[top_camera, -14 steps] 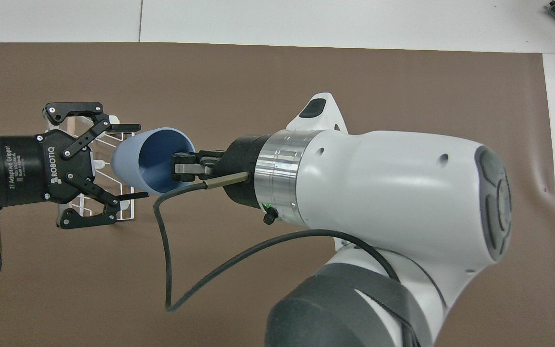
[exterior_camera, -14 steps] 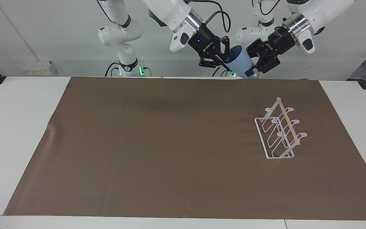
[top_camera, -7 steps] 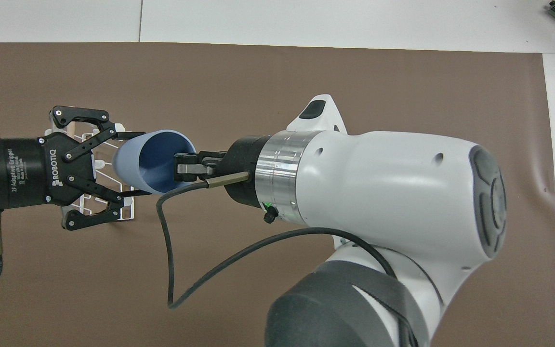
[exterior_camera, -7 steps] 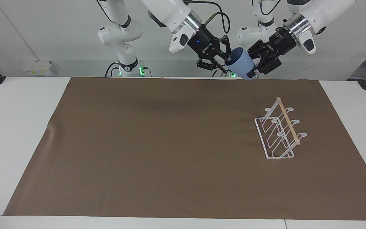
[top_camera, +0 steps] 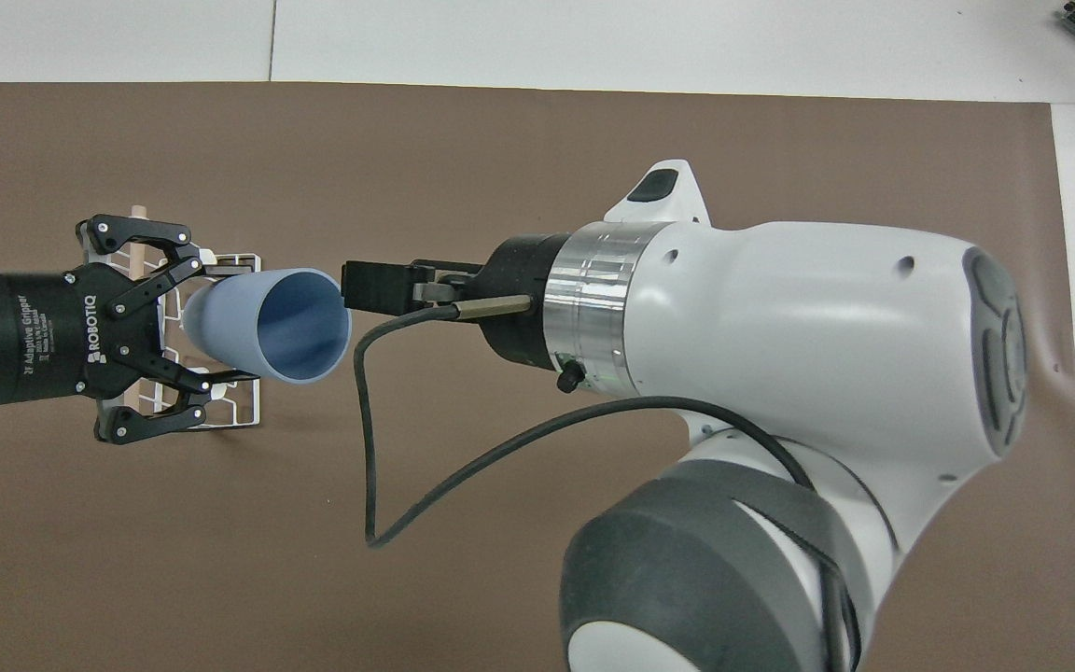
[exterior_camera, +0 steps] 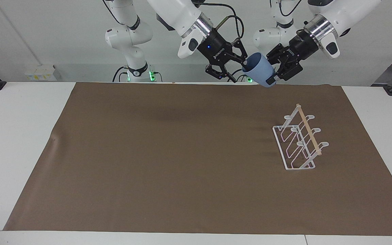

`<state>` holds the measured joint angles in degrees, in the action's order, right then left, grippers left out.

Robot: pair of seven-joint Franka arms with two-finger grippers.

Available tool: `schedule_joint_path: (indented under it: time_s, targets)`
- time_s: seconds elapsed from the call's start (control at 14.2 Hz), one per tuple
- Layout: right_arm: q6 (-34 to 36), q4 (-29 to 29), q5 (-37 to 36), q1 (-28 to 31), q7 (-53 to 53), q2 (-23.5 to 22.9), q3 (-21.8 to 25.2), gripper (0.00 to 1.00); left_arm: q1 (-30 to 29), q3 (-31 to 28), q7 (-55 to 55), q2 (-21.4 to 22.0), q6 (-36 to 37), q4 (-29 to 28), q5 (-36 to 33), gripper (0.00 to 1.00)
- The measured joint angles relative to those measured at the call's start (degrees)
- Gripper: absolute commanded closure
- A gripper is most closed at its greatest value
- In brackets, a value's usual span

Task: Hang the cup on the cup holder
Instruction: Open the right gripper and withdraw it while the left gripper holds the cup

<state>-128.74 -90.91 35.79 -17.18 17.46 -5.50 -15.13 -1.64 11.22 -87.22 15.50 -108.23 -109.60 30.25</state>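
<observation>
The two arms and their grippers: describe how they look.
Both arms are glossy white with dark grey joints and silver wrist rings. The left gripper and right gripper are black with linked fingers. The left's body bears white ROBOTIQ lettering. A black cable loops from each wrist.

The cup [exterior_camera: 259,72] is a soft, flat light blue, a shade darker inside. The rack [exterior_camera: 298,143] is white wire with a pale wooden rod along its top. A plain brown mat [exterior_camera: 182,163] covers the white desk [exterior_camera: 15,136]. Both arms are glossy white with silver rings and black claws.
</observation>
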Motion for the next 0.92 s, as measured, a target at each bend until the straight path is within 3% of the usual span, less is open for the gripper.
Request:
schedule_joint_path:
  time_s: [0.49, 0.77, 0.92]
  targets:
    - [17.4, 0.3, -6.9, 14.2, -13.6, 0.9, 0.7, 0.05, 0.8, 0.9, 3.1, -0.6, -0.9, 0.0, -28.2, 1.0]
    - [24.2, 0.4, -23.6, 17.4, -14.9, 1.3, 0.7, 0.05, 1.8, 1.2, 3.2, -2.9, -6.2, 0.1, -40.8, 1.0]
    - [27.4, -0.4, -26.6, 18.6, -14.6, 2.0, 0.7, 0.05, 1.9, 1.2, 3.3, -3.8, -8.4, 0.2, -47.3, 1.0]
